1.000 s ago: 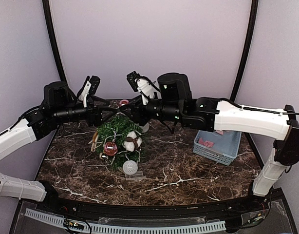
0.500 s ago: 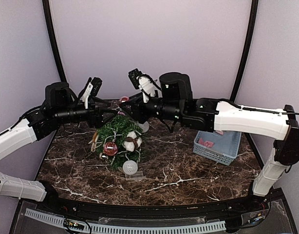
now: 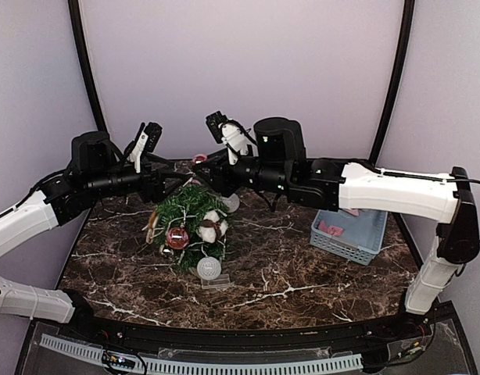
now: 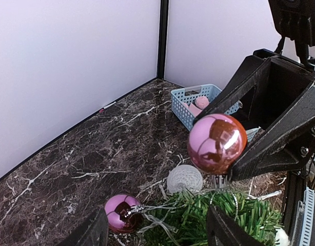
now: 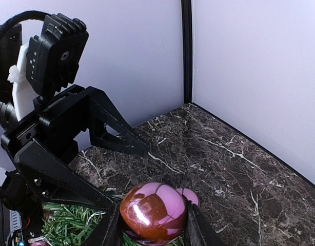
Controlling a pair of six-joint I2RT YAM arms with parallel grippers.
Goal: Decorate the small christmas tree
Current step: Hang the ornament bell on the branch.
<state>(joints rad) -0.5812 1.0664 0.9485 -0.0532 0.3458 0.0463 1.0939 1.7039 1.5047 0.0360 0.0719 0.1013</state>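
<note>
Brown marble table (image 3: pixel 302 275) carries the small christmas tree (image 3: pixel 189 223) left of its middle, well apart from the blue basket (image 3: pixel 351 233). Just above the treetop, the right gripper (image 5: pixel 152 225) is grasping a shiny pink ball (image 5: pixel 153 209). The left gripper (image 4: pixel 157 231) stands released beside it.

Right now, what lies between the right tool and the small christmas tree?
A shiny pink bauble, clamped in the right tool, sits just above the small christmas tree's green branches. The left wrist view shows it clearest.
</note>
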